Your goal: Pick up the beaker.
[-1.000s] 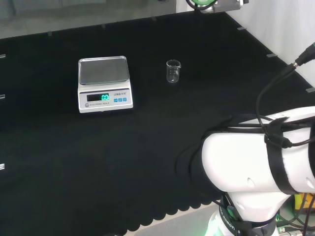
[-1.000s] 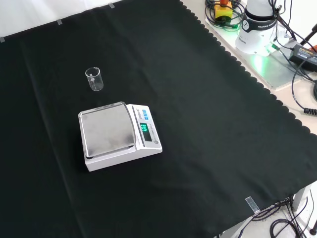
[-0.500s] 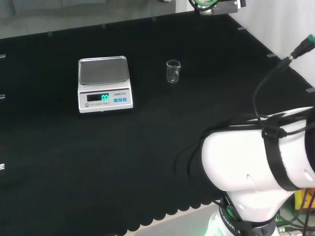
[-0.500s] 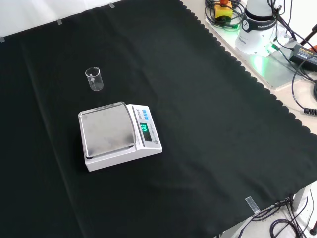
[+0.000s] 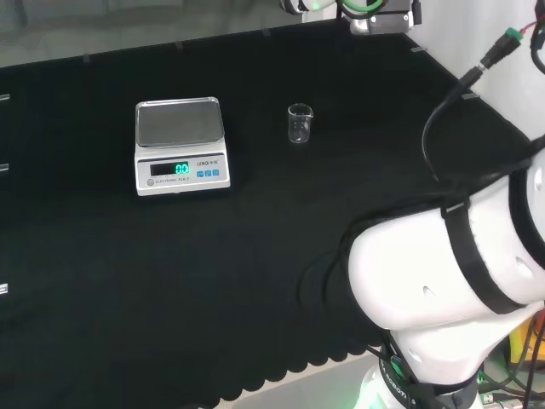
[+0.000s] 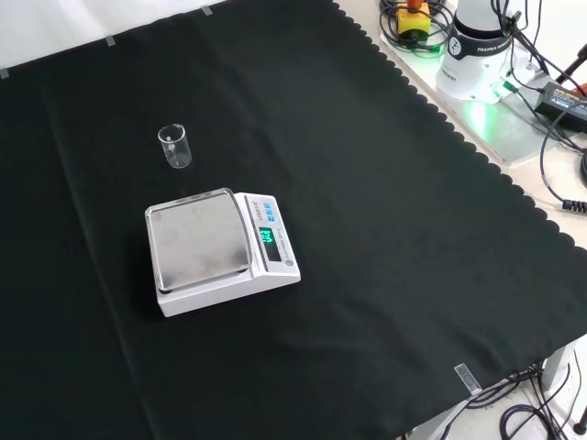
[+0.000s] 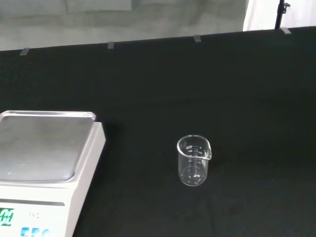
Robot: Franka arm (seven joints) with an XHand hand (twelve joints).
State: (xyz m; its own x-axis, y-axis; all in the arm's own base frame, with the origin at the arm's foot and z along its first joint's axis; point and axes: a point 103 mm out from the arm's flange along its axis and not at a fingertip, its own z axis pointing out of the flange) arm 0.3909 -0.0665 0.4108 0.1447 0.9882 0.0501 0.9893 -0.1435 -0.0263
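Head view, count: one beaker (image 5: pixel 300 123), one scale (image 5: pixel 180 146), both on the black cloth (image 5: pixel 255 273).
Head view, beaker: clear glass, upright, long axis vertical, apparently empty; it stands to the right of the scale, apart from it, toward the far side of the cloth.
Head view, arm: the white arm link (image 5: pixel 451 273) fills the near right corner, well apart from the beaker.
Front view, count: one beaker (image 6: pixel 175 147), one scale (image 6: pixel 220 250).
Front view, beaker: upright, open mouth up, standing farther off than the scale and a little to its left, not touching it.
Front view, scale: steel pan bare, green display lit.
Wrist view, beaker: upright (image 7: pixel 193 160), nothing visible inside, spout at the rim turned to the right; scale (image 7: pixel 44 168) to its left, apart.
Hand: cannot tell how its fingers are set.
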